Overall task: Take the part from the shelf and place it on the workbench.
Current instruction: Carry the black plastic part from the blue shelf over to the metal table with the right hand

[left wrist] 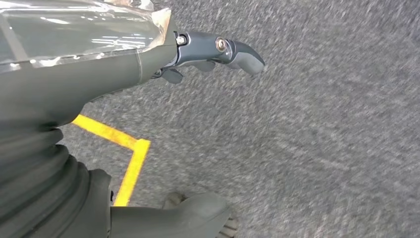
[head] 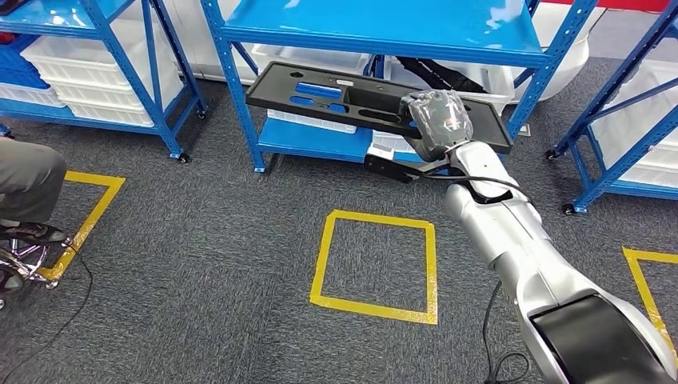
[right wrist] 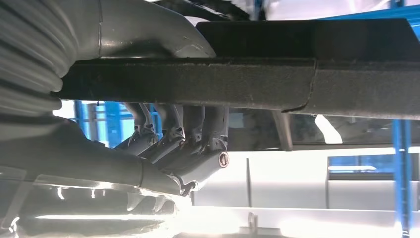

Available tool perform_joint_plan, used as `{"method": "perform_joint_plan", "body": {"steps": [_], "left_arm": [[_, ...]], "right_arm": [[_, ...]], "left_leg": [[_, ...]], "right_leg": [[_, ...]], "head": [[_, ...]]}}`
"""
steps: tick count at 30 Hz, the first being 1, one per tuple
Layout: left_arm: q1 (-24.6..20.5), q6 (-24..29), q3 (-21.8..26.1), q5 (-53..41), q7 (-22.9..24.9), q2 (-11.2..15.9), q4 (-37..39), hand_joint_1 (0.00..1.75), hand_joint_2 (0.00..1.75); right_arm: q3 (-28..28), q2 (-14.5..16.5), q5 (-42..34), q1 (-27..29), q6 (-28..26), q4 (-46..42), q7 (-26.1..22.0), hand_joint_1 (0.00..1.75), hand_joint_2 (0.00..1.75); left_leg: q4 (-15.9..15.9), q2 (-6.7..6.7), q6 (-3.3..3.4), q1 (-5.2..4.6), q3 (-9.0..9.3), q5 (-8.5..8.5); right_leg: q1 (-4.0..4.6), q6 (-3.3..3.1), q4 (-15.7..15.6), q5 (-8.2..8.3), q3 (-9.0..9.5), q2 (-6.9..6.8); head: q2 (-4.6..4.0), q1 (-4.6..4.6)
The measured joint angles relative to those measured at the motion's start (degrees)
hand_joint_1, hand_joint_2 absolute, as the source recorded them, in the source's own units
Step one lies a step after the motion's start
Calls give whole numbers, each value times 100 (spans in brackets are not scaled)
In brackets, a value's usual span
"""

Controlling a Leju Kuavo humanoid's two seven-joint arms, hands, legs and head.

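A long flat black part [head: 336, 98] with several cut-outs hangs in the air in front of the blue shelf [head: 384, 32], tilted and clear of the shelf boards. My right hand [head: 436, 120] grips its near edge toward the right end. In the right wrist view the black part's edge [right wrist: 198, 82] runs across the picture, with my right hand's fingers [right wrist: 188, 139] curled under it and the thumb over it. My left hand [left wrist: 208, 54] hangs over grey carpet with nothing in it, its fingers loosely extended.
Blue shelf racks stand at the left [head: 120, 64] and the right [head: 632, 120], holding white bins [head: 80, 76]. Yellow tape squares [head: 376, 264] mark the grey carpet. A seated person's leg and shoe [head: 28, 192] are at the left edge.
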Motion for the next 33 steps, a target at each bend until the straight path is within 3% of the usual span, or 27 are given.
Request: {"method": "perform_joint_plan", "body": {"steps": [3,4,5,6,8,10,11,13,19,20,21,23,25,26,27,28,30,31,33], "left_arm": [[-2,-14,1,-20,0,4,0,0,175],[-3,-20,1,-22,1,6,0,0,175],[-3,-26,1,-24,1,7,0,0,175],[-3,-31,1,-25,1,8,0,0,175],[-7,-34,1,-25,1,11,0,0,175],[-13,-35,1,-25,0,16,-1,0,175],[-14,-36,1,-25,0,17,-1,0,175],[-12,-37,1,-25,-1,18,0,0,175],[-9,-37,1,-25,-1,18,0,0,175],[-9,-37,1,-25,-1,18,0,0,175],[-10,-37,1,-25,-1,16,0,0,175],[-13,-39,1,-25,0,14,0,0,175],[-15,-43,1,-26,1,11,-1,0,175],[-15,-44,2,-26,0,10,-2,0,175],[-15,-45,2,-27,-2,10,-2,0,175],[-12,-46,2,-27,-4,10,-2,0,175],[-2,-48,4,-28,-8,9,-2,0,175],[1,-51,5,-30,-9,8,-2,0,175],[-2,-58,5,-33,-11,9,-2,0,175]], "right_arm": [[0,4,22,4,1,0,24,138,175],[0,4,27,10,2,0,32,138,175],[0,4,32,18,3,0,40,138,175],[-1,4,33,23,4,0,46,138,175],[-5,3,34,24,4,-3,54,138,175],[-13,2,34,11,4,-10,58,138,175],[-16,3,34,6,4,-13,60,138,175],[-17,5,34,0,4,-15,60,138,175],[-17,5,34,0,4,-15,60,138,175],[-19,2,34,1,4,-16,60,138,175],[-20,-4,35,0,4,-17,60,138,175],[-26,-22,34,11,5,-19,61,138,175],[-31,-29,40,28,7,-22,70,138,175],[-32,-30,46,36,8,-26,74,138,175],[-34,-28,52,37,9,-30,78,138,175],[-34,-28,58,40,10,-33,78,138,175],[-33,-28,67,40,14,-33,85,138,175],[-33,-24,70,36,15,-34,88,138,175],[-33,-15,76,33,17,-37,93,138,175]], "left_leg": [[909,-7,-54,17,-275,-698],[1206,-8,-66,17,-338,-823],[1363,-8,-71,18,-332,-836],[1318,-7,-67,18,-224,-749],[713,-8,-28,16,239,-506],[106,-16,30,-11,632,-444],[-23,-21,55,-27,698,-472],[-66,-24,79,-46,707,-466],[-75,-25,84,-53,700,-464],[-104,-20,122,-48,693,-432],[-138,-11,166,-44,675,-383],[-199,17,279,-29,505,-184],[-196,28,218,-15,213,72],[-194,27,151,-13,110,178],[-195,25,88,-12,49,264],[-200,21,52,-15,27,315],[-149,15,5,5,-37,269],[-1,14,-15,16,-100,91],[598,10,-45,25,-277,-450]], "right_leg": [[26,-152,1,118,-120,-7],[43,-169,6,149,-163,-7],[57,-175,14,179,-207,-7],[67,-170,27,204,-250,-6],[79,-154,58,244,-315,-5],[97,-107,81,286,-366,-7],[102,-76,86,306,-383,-9],[104,-33,88,335,-399,-11],[103,-21,88,343,-401,-11],[113,7,90,353,-415,-10],[112,32,128,314,-457,-6],[76,82,864,-104,-710,3],[7,179,833,-348,-376,14],[1,230,491,-279,-106,21],[12,234,70,-201,149,28],[34,185,33,-187,147,34],[-6,62,45,-109,76,21],[-21,-18,41,-56,29,14],[2,-148,41,50,-81,11]], "head": [[0,-7],[0,-7],[0,-7],[0,-6],[0,-8],[0,-5],[0,-5],[0,-8],[0,-7],[0,-4],[0,-2],[0,15],[0,27],[0,28],[0,25],[0,23],[0,23],[0,23],[0,18]]}}
